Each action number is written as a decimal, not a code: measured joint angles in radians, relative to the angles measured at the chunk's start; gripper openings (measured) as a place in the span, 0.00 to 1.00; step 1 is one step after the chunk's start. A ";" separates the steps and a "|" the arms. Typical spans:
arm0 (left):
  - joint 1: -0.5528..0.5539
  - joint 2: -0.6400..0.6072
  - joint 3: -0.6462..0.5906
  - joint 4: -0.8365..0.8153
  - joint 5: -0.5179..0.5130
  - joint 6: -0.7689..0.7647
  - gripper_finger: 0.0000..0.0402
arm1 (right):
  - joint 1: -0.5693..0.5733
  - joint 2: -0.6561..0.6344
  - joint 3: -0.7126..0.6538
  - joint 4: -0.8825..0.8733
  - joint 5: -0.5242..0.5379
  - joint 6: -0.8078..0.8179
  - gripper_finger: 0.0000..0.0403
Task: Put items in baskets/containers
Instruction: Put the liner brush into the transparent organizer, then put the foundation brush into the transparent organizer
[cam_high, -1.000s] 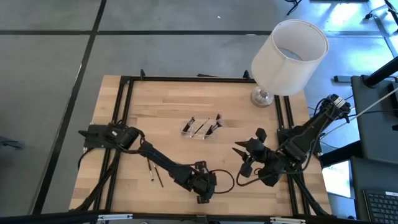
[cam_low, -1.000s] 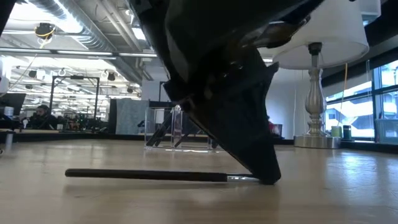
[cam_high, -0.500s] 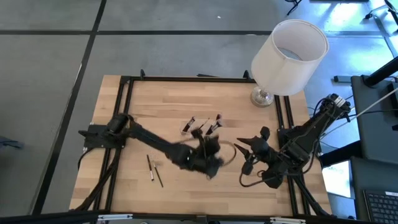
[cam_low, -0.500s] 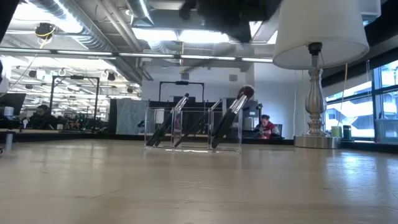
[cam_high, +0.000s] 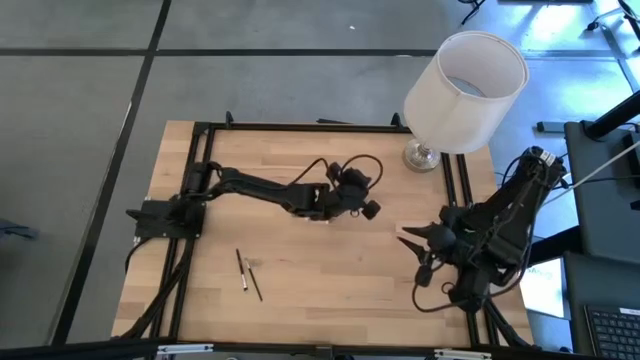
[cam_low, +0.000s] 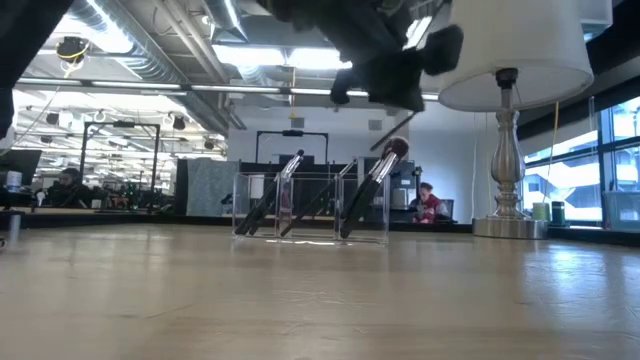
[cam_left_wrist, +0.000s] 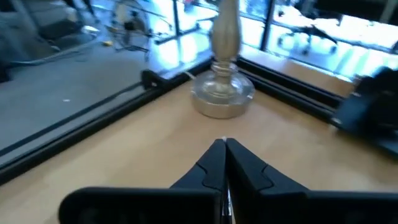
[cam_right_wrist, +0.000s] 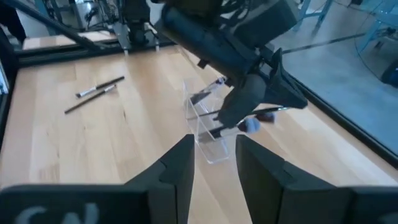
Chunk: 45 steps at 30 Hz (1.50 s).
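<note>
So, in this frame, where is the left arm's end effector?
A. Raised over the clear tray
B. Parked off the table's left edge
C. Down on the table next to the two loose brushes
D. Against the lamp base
A: in the high view the left end effector sits at the clear tray, and the low view shows it raised above the tray; the two loose brushes lie apart, nearer the front.

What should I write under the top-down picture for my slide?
Left hand over the clear tray; two brushes left on the table.
</note>
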 joint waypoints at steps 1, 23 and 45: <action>0.002 0.001 -0.013 0.018 -0.021 0.000 0.01 | 0.009 0.000 0.000 -0.017 0.000 0.013 0.29; -0.039 0.000 -0.189 0.158 -0.269 -0.101 0.02 | 0.038 -0.003 0.000 -0.055 0.038 0.008 0.29; -0.099 -0.072 -0.190 0.079 0.032 0.022 0.36 | 0.038 -0.003 0.000 -0.054 0.036 -0.011 0.29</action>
